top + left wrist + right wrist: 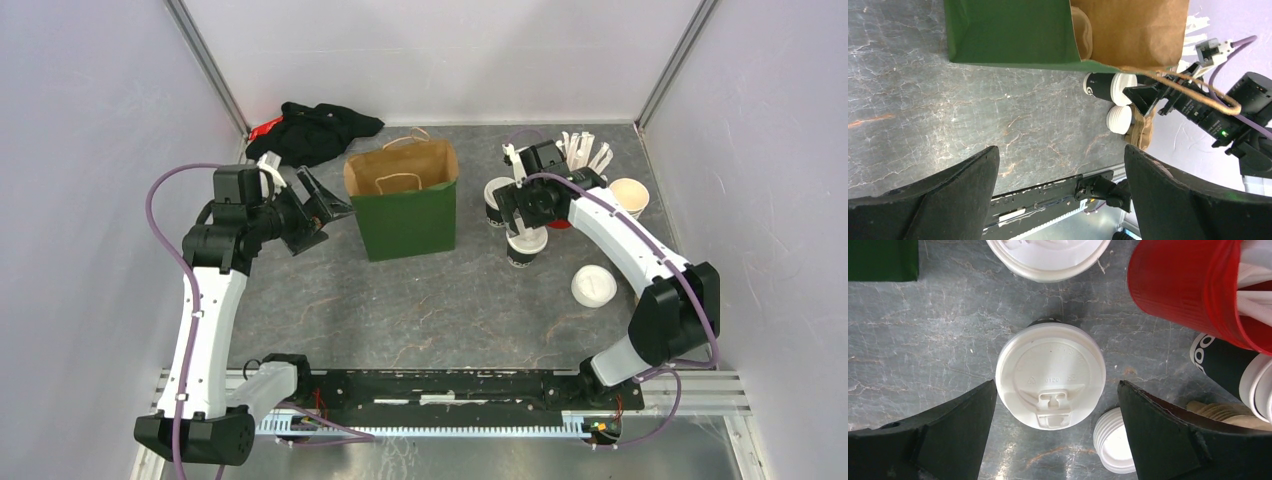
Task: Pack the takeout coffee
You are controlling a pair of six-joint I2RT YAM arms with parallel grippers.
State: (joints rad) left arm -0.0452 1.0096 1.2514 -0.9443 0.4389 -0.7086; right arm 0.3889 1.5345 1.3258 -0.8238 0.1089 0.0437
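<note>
White-lidded cup (1050, 376) beneath right end effector (1056, 385)

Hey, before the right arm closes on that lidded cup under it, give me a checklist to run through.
1. Right gripper open: ok.
2. Lidded cup centred between its fingers: ok.
3. Paper bag upright, mouth open: ok.
4. Left gripper steadying the bag: not ok, it is open and holds nothing.
5. Fingers low enough to grip below the lid: not yet.

Blk cloth (318, 130), red cup (1188, 287), loose lid (594, 286)
</note>
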